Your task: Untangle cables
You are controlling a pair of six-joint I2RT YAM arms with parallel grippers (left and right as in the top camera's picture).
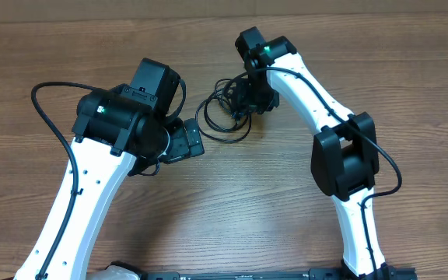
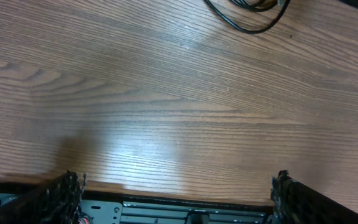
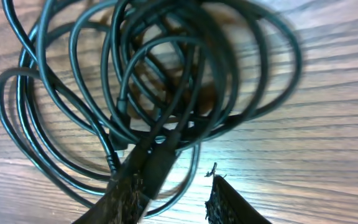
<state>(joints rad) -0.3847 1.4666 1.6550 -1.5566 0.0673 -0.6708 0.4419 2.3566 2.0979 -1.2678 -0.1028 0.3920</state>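
The cables point(image 1: 221, 111) lie as one tangled coil of thin black wire on the wooden table, just left of centre at the back. In the right wrist view the cables point(image 3: 135, 81) fill the upper left as overlapping loops. My right gripper point(image 1: 253, 99) is down over the coil's right side. Its fingers stand partly apart in the right gripper point(image 3: 178, 180) view, with one thin strand crossing the gap. A black plug body point(image 3: 160, 160) rests against the left finger. My left gripper point(image 2: 178, 196) is wide open over bare wood, and a cable loop point(image 2: 247, 23) lies far ahead of it.
The left arm point(image 1: 115, 124) hovers just left of the coil, its gripper point(image 1: 189, 142) pointing down at the bare table. The right arm point(image 1: 341, 155) reaches in from the right. Thicker black cords run along both arms. The wooden table point(image 1: 232, 202) extends between the two arm bases.
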